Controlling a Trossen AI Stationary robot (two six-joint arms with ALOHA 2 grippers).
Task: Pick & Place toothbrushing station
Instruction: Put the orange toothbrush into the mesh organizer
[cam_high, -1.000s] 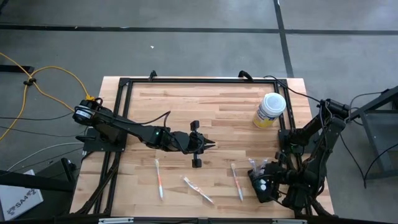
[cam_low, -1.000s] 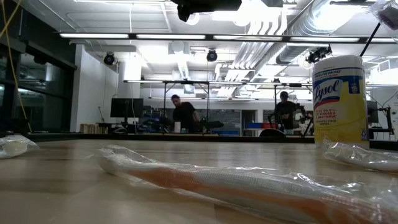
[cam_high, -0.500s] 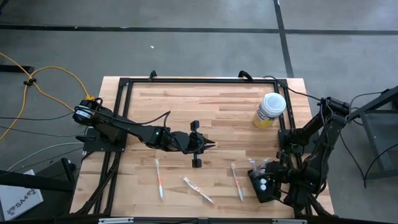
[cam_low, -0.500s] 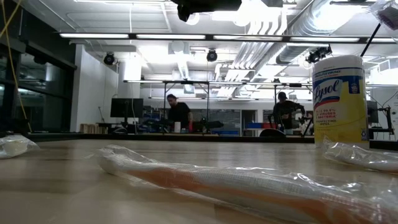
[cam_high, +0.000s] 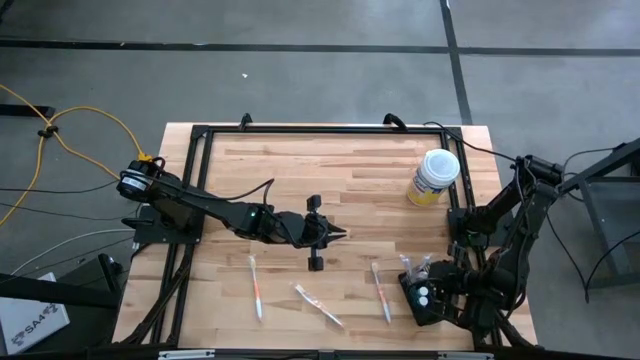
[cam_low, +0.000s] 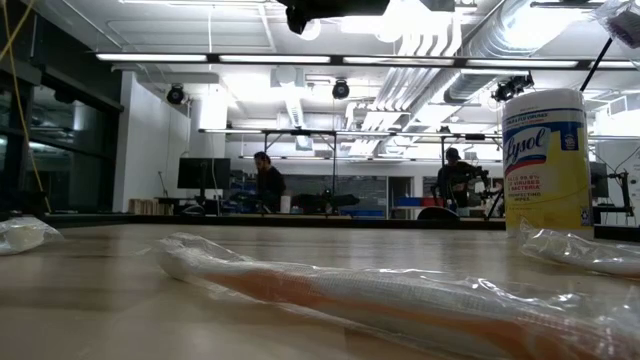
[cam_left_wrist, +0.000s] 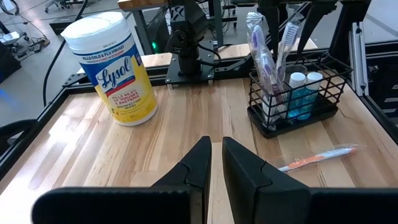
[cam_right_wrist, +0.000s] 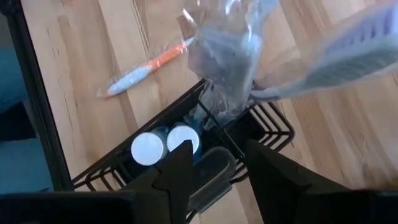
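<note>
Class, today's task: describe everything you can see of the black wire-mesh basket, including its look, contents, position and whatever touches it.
The black wire-mesh basket is a small rectangular open grid standing upright on the wooden table, near its right front corner. Inside stand plastic-wrapped toothbrushes that rise well above its rim, and two small blue bottles with white caps. An orange wrapped toothbrush lies on the table close beside it. The right claw is open directly over the basket. The left claw is apart from it, at mid-table.

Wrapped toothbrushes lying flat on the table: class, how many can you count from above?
3. One nearest the left arm's side, one in the middle, one beside the black wire basket. Others stand inside the basket.
</note>
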